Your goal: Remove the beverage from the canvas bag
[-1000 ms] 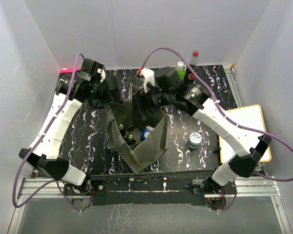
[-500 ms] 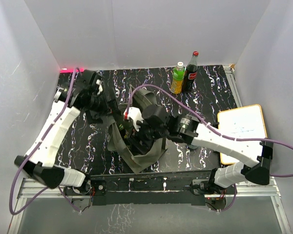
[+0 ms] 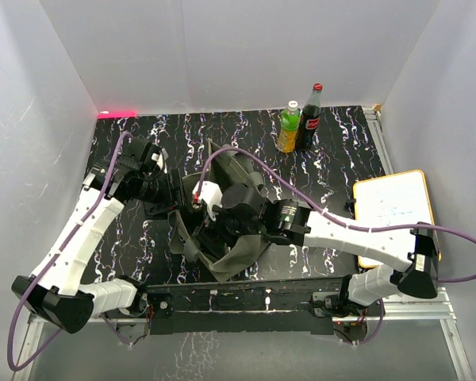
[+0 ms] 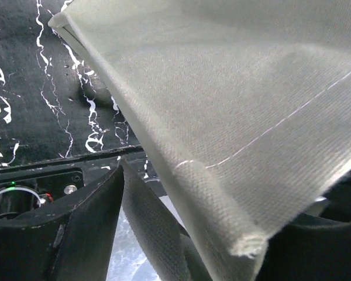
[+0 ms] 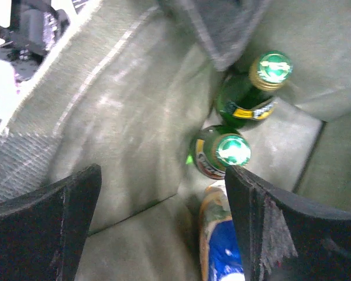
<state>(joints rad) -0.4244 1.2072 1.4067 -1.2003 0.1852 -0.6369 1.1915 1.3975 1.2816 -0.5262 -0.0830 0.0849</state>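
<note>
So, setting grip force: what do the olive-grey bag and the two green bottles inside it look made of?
The olive-grey fabric bag: matte woven canvas, coarse weave and stitched seam visible. The two green bottles: glossy, probably glass, with shiny metal-looking caps; plastic can't be excluded.

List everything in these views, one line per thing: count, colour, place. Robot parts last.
canvas bag: one, olive-grey, near middle of the table, mouth open
green bottles: two, green caps, upright inside the bag
blue-and-white container: one, inside the bag next to the bottles, kind unclear
yellow-green bottle: one, white cap, standing at the table's far edge
cola bottle: one, dark with red cap, right beside the yellow-green one
white board: one, tan rim, at the right side
red light: one, far left corner
table: one, black with white marbling
left hand: one, black, open, bag fabric between its fingers
right hand: one, black, open, over the bottles in the bag
</note>
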